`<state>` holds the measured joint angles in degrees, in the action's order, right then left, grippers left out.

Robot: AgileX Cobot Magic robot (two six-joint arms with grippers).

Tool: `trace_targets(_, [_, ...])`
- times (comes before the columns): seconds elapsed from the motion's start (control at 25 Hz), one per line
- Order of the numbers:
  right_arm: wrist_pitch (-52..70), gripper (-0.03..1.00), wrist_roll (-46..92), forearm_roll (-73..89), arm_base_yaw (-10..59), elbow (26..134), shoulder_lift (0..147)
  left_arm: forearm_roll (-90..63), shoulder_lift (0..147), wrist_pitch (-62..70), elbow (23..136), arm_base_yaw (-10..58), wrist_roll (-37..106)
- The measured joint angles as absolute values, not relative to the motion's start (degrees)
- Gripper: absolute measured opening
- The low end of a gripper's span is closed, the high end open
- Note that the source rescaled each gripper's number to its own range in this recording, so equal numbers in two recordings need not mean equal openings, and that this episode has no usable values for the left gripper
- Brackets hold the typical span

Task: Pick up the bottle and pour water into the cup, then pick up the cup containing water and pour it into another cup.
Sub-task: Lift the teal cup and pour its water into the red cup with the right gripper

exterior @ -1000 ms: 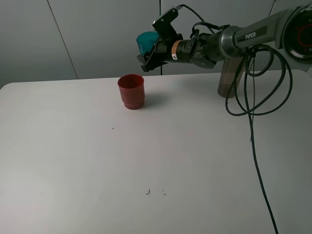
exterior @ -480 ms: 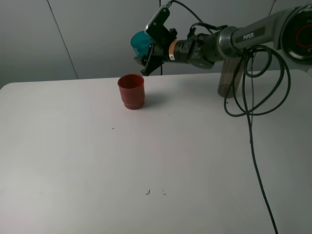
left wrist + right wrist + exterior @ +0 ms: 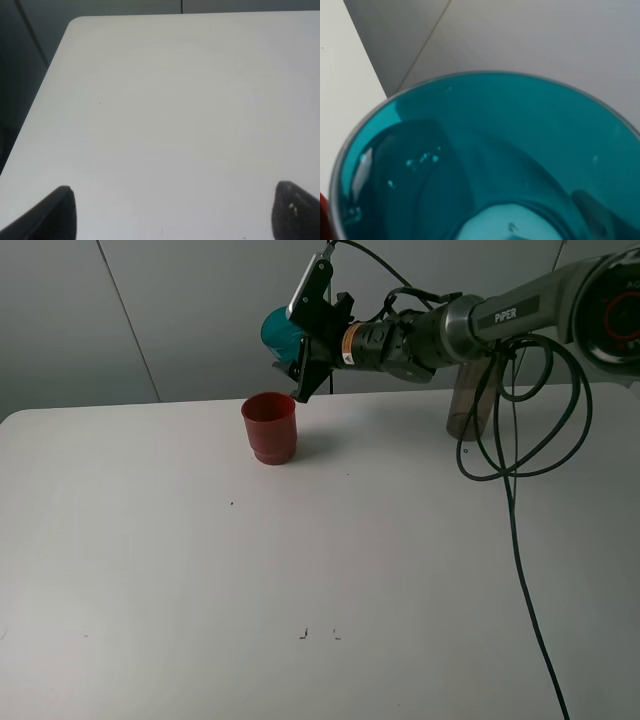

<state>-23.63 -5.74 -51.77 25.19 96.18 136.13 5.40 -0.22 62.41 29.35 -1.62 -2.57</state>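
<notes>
My right gripper (image 3: pixel 305 345) is shut on the teal translucent cup (image 3: pixel 277 332) and holds it in the air, tipped on its side, just above and behind the red cup (image 3: pixel 269 426). The red cup stands upright on the white table (image 3: pixel 200 570). In the right wrist view the teal cup (image 3: pixel 485 160) fills the frame, with droplets on its inner wall; a sliver of the red cup (image 3: pixel 322 220) shows at the edge. The smoky grey-brown bottle (image 3: pixel 466 408) stands at the back right, partly hidden by the arm. My left gripper (image 3: pixel 172 215) is open and empty over bare table.
A black cable (image 3: pixel 520 540) hangs from the right arm and loops over the table's right side. The table's far-left corner and edge (image 3: pixel 70 25) show in the left wrist view. A grey wall stands behind the table.
My right gripper has rolled and shifted slightly up and left, tipping the teal cup further over above the red cup. The red cup and bottle have not moved.
</notes>
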Motion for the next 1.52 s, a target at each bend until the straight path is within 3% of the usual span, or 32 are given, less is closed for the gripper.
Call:
trace_targets(0.6, [-22.19,0.07,15.04,-50.1,25.91,96.18,136.13,5.4,-0.22,62.41,29.35,-1.62,-2.57])
trace_targets(1.52, [-19.38,0.07,24.96,-48.86,26.17,96.18,136.13,5.4,-0.22,62.41,29.35,-1.62,-2.57])
